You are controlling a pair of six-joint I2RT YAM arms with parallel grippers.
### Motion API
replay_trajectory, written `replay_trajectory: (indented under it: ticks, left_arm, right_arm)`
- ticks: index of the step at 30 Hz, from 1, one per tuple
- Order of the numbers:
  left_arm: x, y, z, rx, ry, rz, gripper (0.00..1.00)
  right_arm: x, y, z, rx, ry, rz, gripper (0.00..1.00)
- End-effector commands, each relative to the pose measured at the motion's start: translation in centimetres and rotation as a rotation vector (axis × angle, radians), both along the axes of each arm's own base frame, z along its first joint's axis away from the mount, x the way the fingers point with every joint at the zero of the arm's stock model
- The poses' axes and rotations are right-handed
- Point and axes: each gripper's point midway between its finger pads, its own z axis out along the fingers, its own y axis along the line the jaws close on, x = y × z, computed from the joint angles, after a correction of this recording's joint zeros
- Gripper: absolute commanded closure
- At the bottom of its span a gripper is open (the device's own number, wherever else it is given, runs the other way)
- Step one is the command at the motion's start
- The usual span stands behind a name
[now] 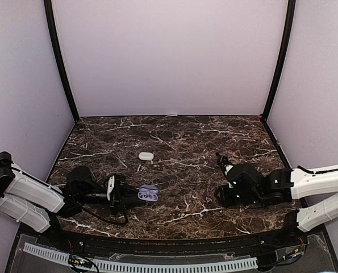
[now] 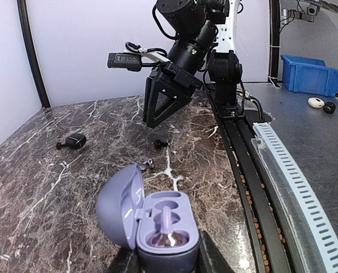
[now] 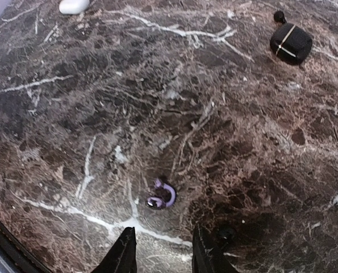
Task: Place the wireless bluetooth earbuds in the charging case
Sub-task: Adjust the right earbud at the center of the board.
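Note:
My left gripper [image 2: 166, 257] is shut on the base of an open purple charging case [image 2: 157, 219], also seen from above as the case [image 1: 147, 194]. One purple earbud [image 2: 166, 230] lies in the case's tray. A second purple earbud [image 3: 162, 196] lies on the marble, just ahead of my right gripper [image 3: 164, 256]. That gripper is open, with nothing between its fingers. From the left wrist, the right gripper [image 2: 157, 120] hangs tips-down above the table, beyond the loose purple earbud [image 2: 147, 165].
A dark earbud [image 2: 159, 144] lies close beside the right gripper. A black case [image 3: 291, 42] with another dark earbud [image 3: 279, 16] sits farther out. A white case [image 1: 145, 155] rests mid-table. A cable rail [image 2: 282, 187] runs along the near edge.

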Motion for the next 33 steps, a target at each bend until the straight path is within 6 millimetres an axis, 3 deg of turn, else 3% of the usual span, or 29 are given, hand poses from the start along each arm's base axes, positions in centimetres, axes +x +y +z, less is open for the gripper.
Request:
replay_trajectory:
  ticks: [1,7,17,33]
  left_arm:
    - [-0.5,-0.1,1.2,-0.062,-0.044,-0.024,0.92]
    - [-0.5,0.0,1.5,-0.06,-0.058,-0.022,0.92]
    - [-0.8,0.1,1.4,-0.059,-0.048,-0.034,0.92]
    - [-0.9,0.1,1.6,-0.058,-0.049,-0.039,0.92]
  right_arm:
    - [-0.5,-1.3,-1.5,-0.052,0.073,-0.048,0.67]
    - [0.5,-1.2,-2.8,-0.13,0.1,-0.068,0.69]
    - [2.1,0.7,-4.4,-0.205,0.083,-0.047,0.7]
    - [1.8,2.9,-5.4,-0.17,0.12,0.032,0.71]
